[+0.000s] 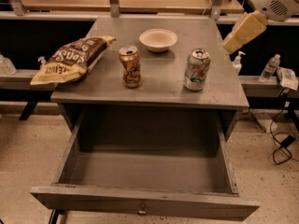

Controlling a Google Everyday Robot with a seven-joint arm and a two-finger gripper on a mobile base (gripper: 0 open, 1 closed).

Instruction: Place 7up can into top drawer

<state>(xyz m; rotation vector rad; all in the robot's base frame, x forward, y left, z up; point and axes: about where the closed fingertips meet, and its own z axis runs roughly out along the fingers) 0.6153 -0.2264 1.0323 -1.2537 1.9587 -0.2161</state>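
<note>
Grey wood fills the foreground: the drawer point(140, 204) stands pulled well out, its flat front and small knob point(142, 212) nearest, its inside bare and open from above. Its rear part runs in under the cabinet top point(159, 88), so, as I judge it, only the forward part gives room to lower anything straight down. On the top, the 7up can point(196, 69) stands upright toward the right, near the front edge and apart from everything else. The gold can point(131, 67) stands well to its left, a chip bag point(70, 59) lies at the left edge and hangs over it, and a bowl point(158, 39) sits farther back near the middle. Farthest, up at the right and off the top's right rear corner, the gripper point(243, 31) hangs in the air, well apart from the 7up can and holding nothing; whether it is open or closed cannot be told. The likely troubles: an approach from the side could nudge the light can and tip it toward the front or right edge; a carry kept too low could catch the top's front lip; a release too far back would land it on the top, not in the drawer. Room is free on the can's right and front sides.
</note>
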